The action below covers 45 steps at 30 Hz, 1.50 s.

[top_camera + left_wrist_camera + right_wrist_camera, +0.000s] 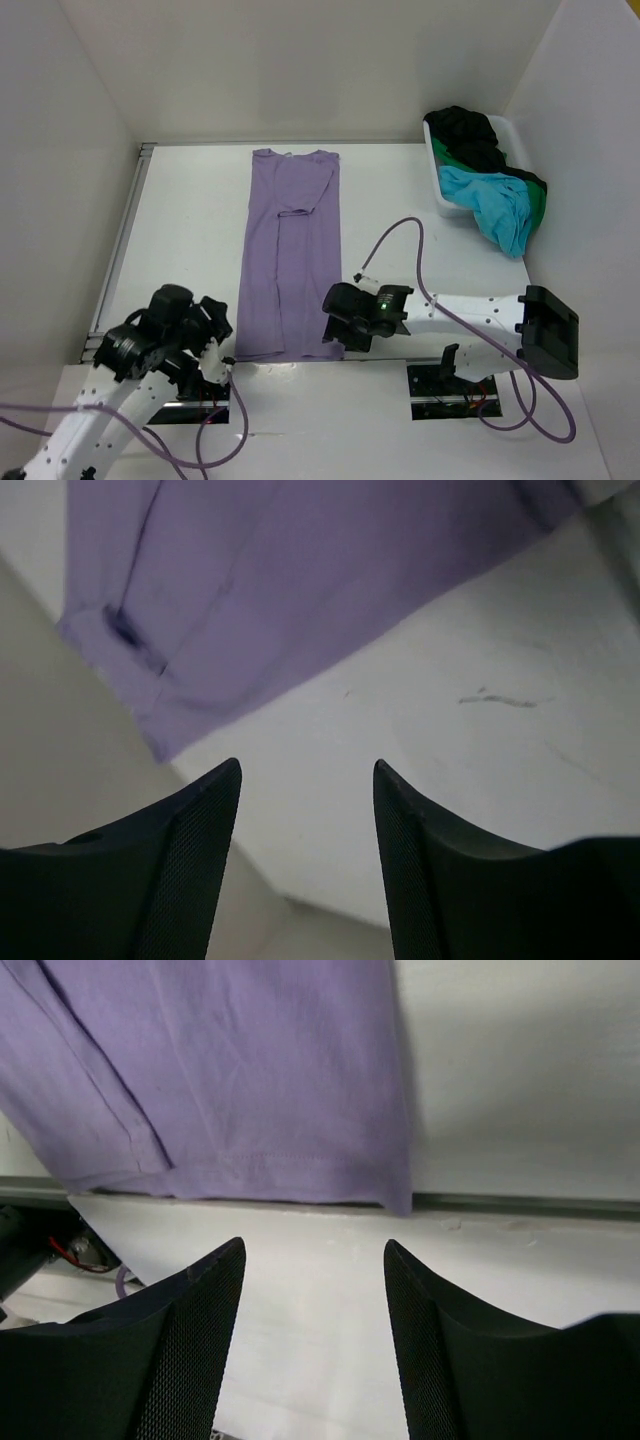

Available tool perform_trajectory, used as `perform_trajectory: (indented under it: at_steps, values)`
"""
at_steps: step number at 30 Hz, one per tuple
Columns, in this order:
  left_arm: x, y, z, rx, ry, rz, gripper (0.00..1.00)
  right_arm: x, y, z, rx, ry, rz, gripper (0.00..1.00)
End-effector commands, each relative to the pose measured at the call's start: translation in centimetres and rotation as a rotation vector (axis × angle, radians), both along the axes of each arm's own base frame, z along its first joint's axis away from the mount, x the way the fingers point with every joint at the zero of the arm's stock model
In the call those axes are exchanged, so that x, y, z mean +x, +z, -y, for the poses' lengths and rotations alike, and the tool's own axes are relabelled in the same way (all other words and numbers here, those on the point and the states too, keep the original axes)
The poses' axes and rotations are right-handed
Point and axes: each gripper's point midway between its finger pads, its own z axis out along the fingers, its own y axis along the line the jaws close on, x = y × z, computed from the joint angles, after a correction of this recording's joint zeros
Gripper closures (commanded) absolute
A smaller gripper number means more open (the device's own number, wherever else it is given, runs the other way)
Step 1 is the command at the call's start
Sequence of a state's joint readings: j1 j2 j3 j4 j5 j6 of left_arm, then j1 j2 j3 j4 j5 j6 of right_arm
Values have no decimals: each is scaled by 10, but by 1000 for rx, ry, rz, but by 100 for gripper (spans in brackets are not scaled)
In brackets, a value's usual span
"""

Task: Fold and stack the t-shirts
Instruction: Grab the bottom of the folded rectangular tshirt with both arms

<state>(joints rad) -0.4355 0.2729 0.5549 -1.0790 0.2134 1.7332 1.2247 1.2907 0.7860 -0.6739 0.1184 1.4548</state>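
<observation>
Two black two-finger grippers sit low at the near edge of the white counter [390,200], one at each near corner of a lavender purple cloth t-shirt [290,260].

The left gripper [305,770] has its jaws spread wide with nothing between them. Bare counter lies under the gap, and the lavender shirt's edge and a folded corner lie just ahead of the fingertips [222,780], apart from them. In the top view this gripper [214,358] is just left of the shirt's near left corner.

The right gripper [314,1245] is likewise spread wide and holds nothing. Its fingertips [228,1260] are just short of the stitched hem, whose right corner lies at the counter's near edge. In the top view the gripper [338,322] is close by the shirt's near right corner.

The lavender shirt lies flat as a long narrow strip from near the far edge to the near edge, left of the counter's middle, with one sleeve turned in across its upper half.

At the far right corner stands a white plastic bin [441,192]. A black t-shirt [468,132], a turquoise blue t-shirt [497,208] and a bright green t-shirt [537,207] are heaped in it unfolded, and the turquoise one spills over its near end.

A purple cable [420,250] loops above the right arm.
</observation>
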Motion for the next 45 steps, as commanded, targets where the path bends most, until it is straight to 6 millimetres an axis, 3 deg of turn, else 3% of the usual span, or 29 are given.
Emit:
perform_trajectory:
  at_steps: [1, 3, 4, 5, 6, 7, 8, 11, 12, 14, 19, 22, 24, 27, 33, 38, 40, 45]
  values:
    - [-12, 5, 49, -57, -262, -182, 37, 21, 21, -5, 38, 45, 77, 37]
    - [-16, -8, 62, -57, -225, -449, 33, 23, 22, -1, 33, 69, 73, 35]
    - [-11, 4, 72, -95, -136, -544, 31, 26, 18, 6, 19, 91, 67, 35]
    - [-10, 2, 75, -77, -84, -636, 29, 30, 20, 8, 24, 98, 73, 35]
    - [-11, -13, 77, -18, -41, -791, 27, 31, 19, 14, 17, 109, 73, 35]
    - [-25, -12, 71, 40, -93, -867, 23, 38, 15, 22, 8, 100, 61, 35]
    - [-22, -10, 75, 42, -122, -872, 23, 39, 11, 31, -6, 138, 69, 34]
    - [-13, -7, 77, 10, -286, -567, 18, 55, 3, 49, -1, 170, 64, 34]
    - [0, -4, 88, -27, -316, -443, 22, 60, 4, 51, 6, 177, 74, 34]
    - [-7, -7, 92, 7, -409, -328, 29, 71, 5, 50, 31, 192, 90, 34]
    - [-42, -29, 99, 124, -582, -377, 30, 74, 5, 48, 37, 205, 90, 34]
    - [-44, -38, 110, 177, -664, -320, 35, 74, 6, 47, 45, 197, 94, 34]
    - [-43, -51, 107, 263, -700, -312, 39, 74, 8, 47, 52, 197, 102, 34]
    - [-41, -72, 85, 426, -745, -291, 45, 73, 12, 47, 68, 179, 108, 34]
    - [-44, -77, 63, 490, -785, -229, 46, 68, 8, 50, 62, 172, 80, 34]
    - [-49, -73, 68, 477, -836, -181, 46, 66, 2, 47, 69, 183, 62, 34]
    - [-51, -76, 68, 507, -858, -211, 46, 63, -7, 48, 47, 196, 30, 34]
    - [-57, -95, 63, 639, -922, -330, 44, 67, -9, 45, 34, 214, 27, 34]
